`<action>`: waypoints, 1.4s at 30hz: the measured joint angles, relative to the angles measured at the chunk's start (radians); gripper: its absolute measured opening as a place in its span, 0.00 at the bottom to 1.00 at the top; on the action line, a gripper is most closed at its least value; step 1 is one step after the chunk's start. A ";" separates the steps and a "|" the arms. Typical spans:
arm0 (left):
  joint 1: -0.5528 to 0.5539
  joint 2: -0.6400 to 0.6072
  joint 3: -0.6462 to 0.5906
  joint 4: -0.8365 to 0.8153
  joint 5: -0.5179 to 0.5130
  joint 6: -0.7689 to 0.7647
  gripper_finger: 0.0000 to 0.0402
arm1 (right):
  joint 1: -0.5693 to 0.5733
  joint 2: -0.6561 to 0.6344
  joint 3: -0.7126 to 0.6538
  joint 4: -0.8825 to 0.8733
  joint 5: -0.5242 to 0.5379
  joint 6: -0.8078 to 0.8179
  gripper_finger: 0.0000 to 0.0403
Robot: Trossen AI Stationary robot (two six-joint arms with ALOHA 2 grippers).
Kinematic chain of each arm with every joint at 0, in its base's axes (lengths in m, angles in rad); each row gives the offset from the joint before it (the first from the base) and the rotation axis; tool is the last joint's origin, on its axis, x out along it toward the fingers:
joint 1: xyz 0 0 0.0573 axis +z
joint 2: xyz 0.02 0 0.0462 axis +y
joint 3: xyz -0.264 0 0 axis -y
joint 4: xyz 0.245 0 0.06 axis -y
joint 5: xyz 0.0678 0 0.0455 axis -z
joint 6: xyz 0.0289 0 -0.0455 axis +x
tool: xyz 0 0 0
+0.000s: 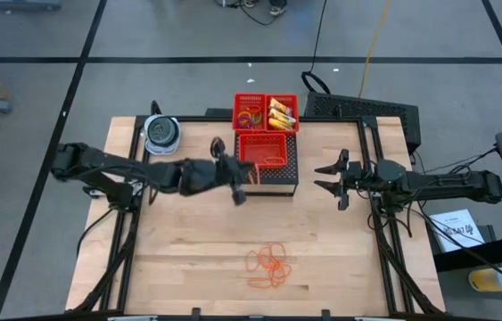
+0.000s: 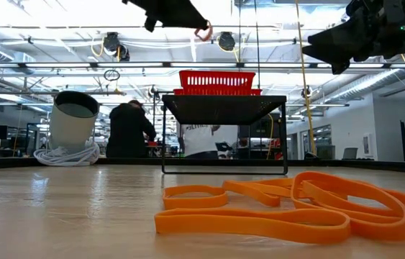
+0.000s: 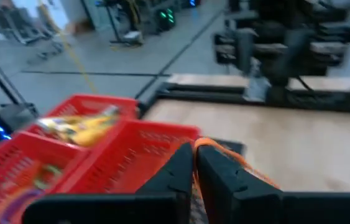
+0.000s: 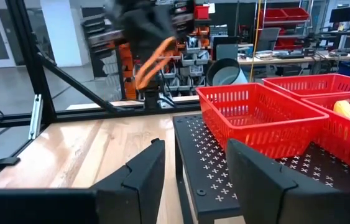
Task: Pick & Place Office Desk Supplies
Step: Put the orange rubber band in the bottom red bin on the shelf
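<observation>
My left gripper (image 1: 240,190) hovers high above the table's middle, just left of the near red basket (image 1: 264,148), and is shut on an orange rubber band (image 3: 223,151). In the low view the band (image 2: 203,32) curls below the fingers. Several more orange rubber bands (image 1: 268,264) lie flat on the wood near the front edge. The far baskets hold coloured rings (image 1: 250,114) and yellow packets (image 1: 281,112). My right gripper (image 1: 331,177) waits open at the right of the black stand (image 1: 277,176), with nothing between its fingers. My left gripper pinches the orange rubber band between its two fingers (image 3: 181,165), with the strand (image 3: 207,144) coming out at the fingertips. The fingers run nearly level, pointing toward the table's right. The band hangs slack as a loop (image 4: 153,59), clear of the table.
A round blue-grey container (image 1: 161,132) stands at the far left on a coil of white cord. The three red baskets sit on a raised black perforated stand (image 4: 206,165). Bare wood lies between the stand and the front pile of bands. People stand in the room behind.
</observation>
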 joint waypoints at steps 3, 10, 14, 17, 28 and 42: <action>0.062 0.003 0.000 0.040 0.010 0.013 0.08 | 0.000 0.000 0.000 0.003 0.000 0.000 0.40; 0.180 0.004 0.000 0.079 0.077 -0.001 0.08 | 0.000 0.000 0.000 0.003 0.000 0.000 0.40; 0.227 0.018 0.000 0.081 0.160 -0.021 0.08 | 0.000 0.000 0.000 0.004 0.000 0.000 0.40; 0.244 0.039 0.000 0.085 0.187 -0.036 0.08 | 0.000 0.000 0.000 0.003 0.000 0.000 0.40; 0.262 0.079 0.000 0.098 0.136 -0.078 0.33 | 0.000 0.008 0.000 0.003 0.001 0.000 0.40; 0.239 0.081 0.000 0.018 0.109 -0.096 0.65 | 0.000 0.008 0.000 0.003 0.001 0.000 0.40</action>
